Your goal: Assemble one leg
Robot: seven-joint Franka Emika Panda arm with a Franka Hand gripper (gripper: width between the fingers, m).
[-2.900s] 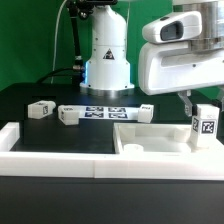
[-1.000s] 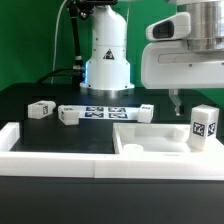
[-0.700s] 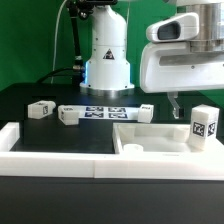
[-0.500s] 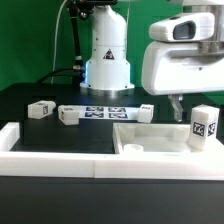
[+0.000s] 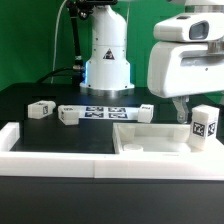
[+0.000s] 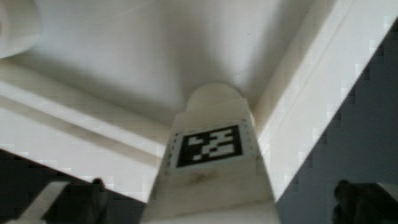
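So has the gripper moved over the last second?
Yes. The gripper has turned, staying close to the upright leg.

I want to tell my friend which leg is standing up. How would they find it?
Look for the wide flat white panel at the exterior view's right. The leg stands upright at that panel's right end, with its tag facing the camera. The other legs sit off the panel on the black table, beside the marker board.
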